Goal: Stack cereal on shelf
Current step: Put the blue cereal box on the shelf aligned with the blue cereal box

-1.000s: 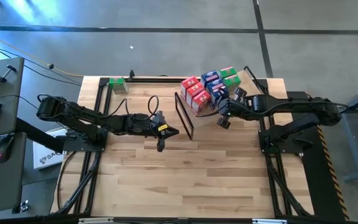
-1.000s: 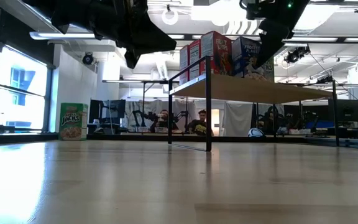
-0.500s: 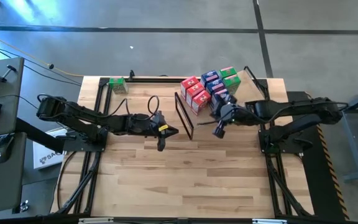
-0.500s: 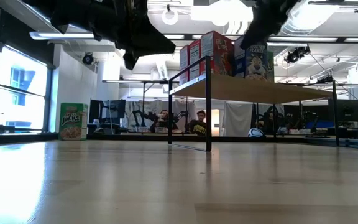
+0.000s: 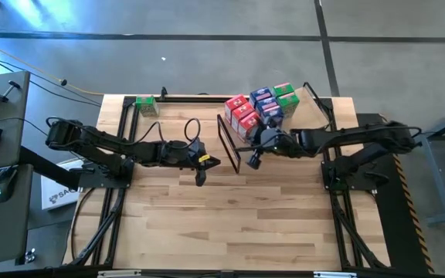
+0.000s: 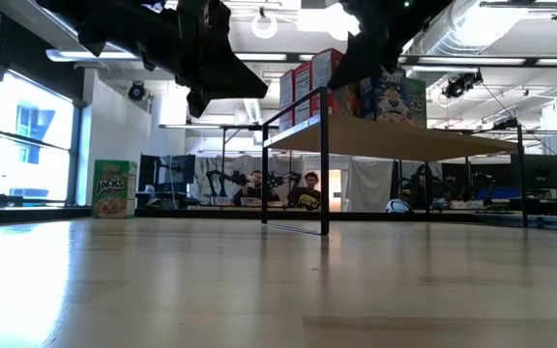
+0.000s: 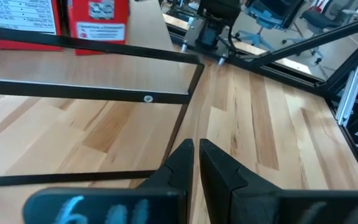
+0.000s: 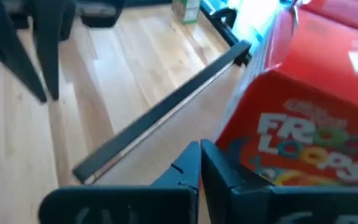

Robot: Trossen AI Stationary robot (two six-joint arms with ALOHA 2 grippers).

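The cereal boxes (image 5: 259, 110), red, blue and green, stand packed together on the plywood shelf (image 6: 404, 143), which rests on thin black legs. The shelf's black frame end (image 5: 229, 143) faces the table's middle. A lone green box (image 5: 147, 106) stands at the table's far left corner. My right gripper (image 5: 253, 160) is shut and hovers at the shelf's near side, just beside a red box (image 8: 303, 130); I cannot tell whether it touches it. My left gripper (image 5: 208, 162) is shut and hangs in the air left of the frame end (image 7: 104, 96).
Bare planked tabletop (image 5: 230, 224) stretches from the shelf to the near edge. Black rails (image 5: 122, 123) run along the table's sides. In the low view, people sit at desks in the room beyond the table (image 6: 278, 188).
My right gripper has swung from the shelf's right part toward the table's left, along the near side of the boxes, and has turned a little. It has stayed shut. The front blue box has been pushed back into line; the other boxes have kept their places.
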